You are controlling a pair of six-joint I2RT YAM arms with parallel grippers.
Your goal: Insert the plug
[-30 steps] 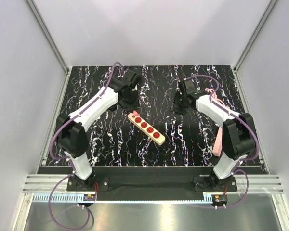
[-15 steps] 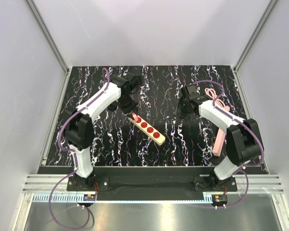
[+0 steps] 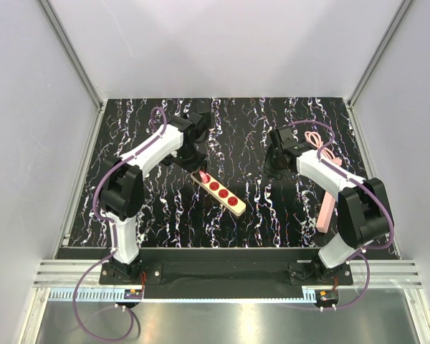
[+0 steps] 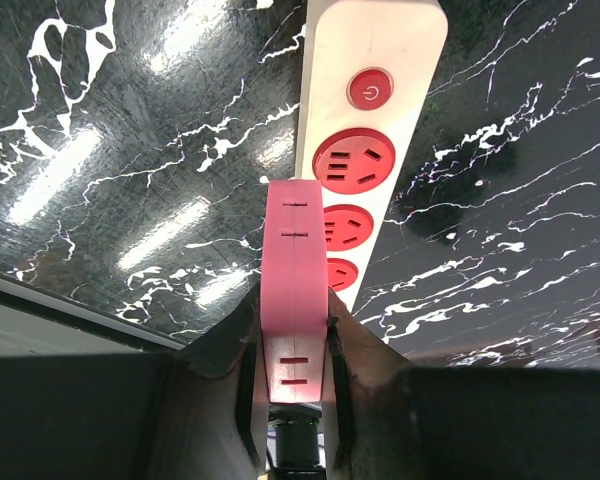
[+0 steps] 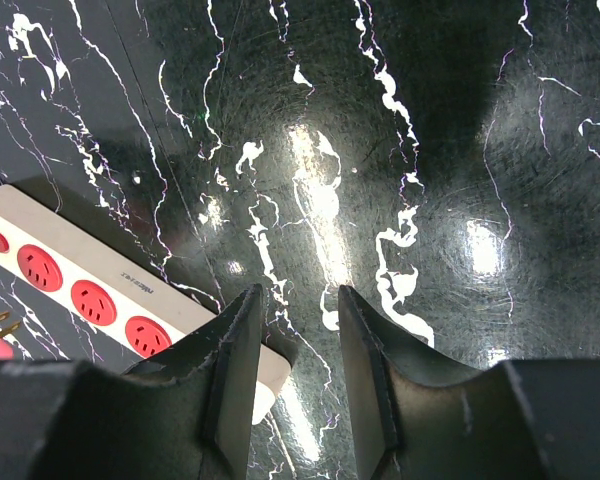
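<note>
Viewing from the left wrist, the left gripper (image 4: 293,308) is clamped on the plug (image 4: 294,265). The plug is a flat pink body pinched between both fingers. It is held over the cream power strip (image 4: 380,70) and covers part of the second and third sockets. The right wrist view shows what that view hides: two brass prongs (image 5: 2,324) stand bare beside the strip's switch end, not seated in any socket. The right gripper (image 5: 298,300) hovers over the table (image 5: 460,150) at the strip's other end, fingers narrowly apart with nothing between them. Only the top view shows the strip lying diagonally mid-table and a pink cable (image 3: 327,204) along the right edge, coiled toward the far right corner.
</note>
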